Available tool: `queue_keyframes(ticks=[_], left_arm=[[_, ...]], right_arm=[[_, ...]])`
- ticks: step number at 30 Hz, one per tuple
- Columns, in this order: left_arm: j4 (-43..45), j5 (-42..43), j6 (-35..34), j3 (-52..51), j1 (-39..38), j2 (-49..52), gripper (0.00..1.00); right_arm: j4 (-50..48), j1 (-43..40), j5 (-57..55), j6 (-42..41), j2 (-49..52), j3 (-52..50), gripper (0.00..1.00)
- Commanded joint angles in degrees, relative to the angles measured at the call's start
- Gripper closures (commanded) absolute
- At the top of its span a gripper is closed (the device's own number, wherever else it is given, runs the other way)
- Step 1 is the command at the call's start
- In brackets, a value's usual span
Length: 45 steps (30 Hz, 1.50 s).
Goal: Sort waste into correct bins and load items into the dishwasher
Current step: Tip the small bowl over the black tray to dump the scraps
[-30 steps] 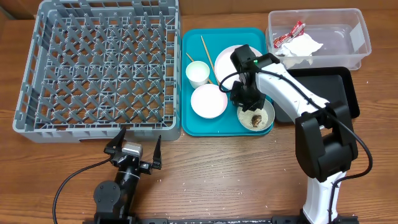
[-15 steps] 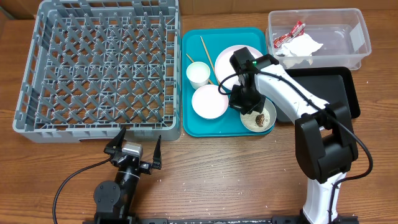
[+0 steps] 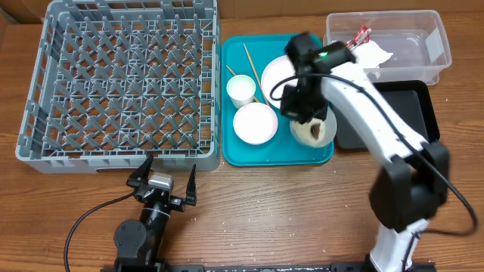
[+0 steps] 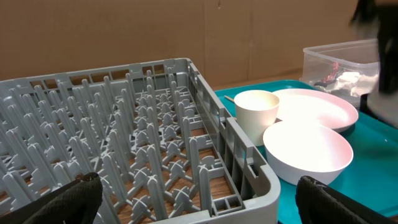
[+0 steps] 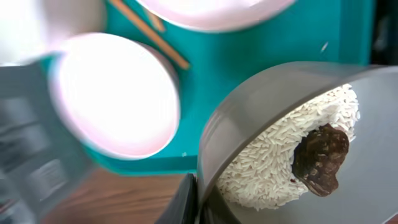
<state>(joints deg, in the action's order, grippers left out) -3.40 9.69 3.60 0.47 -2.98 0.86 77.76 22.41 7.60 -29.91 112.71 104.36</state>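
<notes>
Overhead: the right claw (image 3: 304,112) pinches the rim of the bowl (image 3: 318,133) above the right end of the teal tray (image 3: 234,155). Blur leaves the bowl's tilt uncertain. The left claw (image 3: 162,177) hovers spread above the worktop (image 3: 302,219).

Left wrist: the dish rack (image 4: 124,124) lies ahead, nothing gripped.

Right wrist: the bowl is round, with no long axis, and its mouth faces the camera. Rice (image 5: 273,162) and the brown lump (image 5: 320,158) are banked against its wall.

Advice: carry it level and tip only over the black tray (image 3: 401,98).
</notes>
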Motion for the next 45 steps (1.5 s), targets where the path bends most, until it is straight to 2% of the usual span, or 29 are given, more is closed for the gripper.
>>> queue_keyframes(ticks=[1, 10, 17, 24, 35, 45], left_arm=[[0.0, 0.4, 1.1, -0.2, 0.3, -0.5, 0.00], [0.0, 0.4, 1.1, -0.2, 0.3, -0.5, 0.00], [0.0, 0.4, 1.1, -0.2, 0.3, -0.5, 0.00], [0.0, 0.4, 1.1, -0.2, 0.3, -0.5, 0.00], [0.0, 0.4, 1.2, -0.2, 0.3, -0.5, 0.00], [0.0, 0.4, 1.1, -0.2, 0.3, -0.5, 0.00]], right_arm=[[0.9, -4.0, 0.4, 3.5, -6.3, 2.2, 0.96], [-1.2, -16.7, 12.9, 20.6, -7.2, 0.1, 0.96], [-7.9, -25.7, 31.7, 33.8, -7.2, -7.9, 0.96], [-12.2, -31.5, 42.7, 40.4, -7.2, -14.5, 0.96], [-19.7, -36.2, 51.0, 42.4, -7.2, -23.9, 0.96], [-27.5, -42.9, 63.5, 42.4, -7.1, -29.7, 0.96]])
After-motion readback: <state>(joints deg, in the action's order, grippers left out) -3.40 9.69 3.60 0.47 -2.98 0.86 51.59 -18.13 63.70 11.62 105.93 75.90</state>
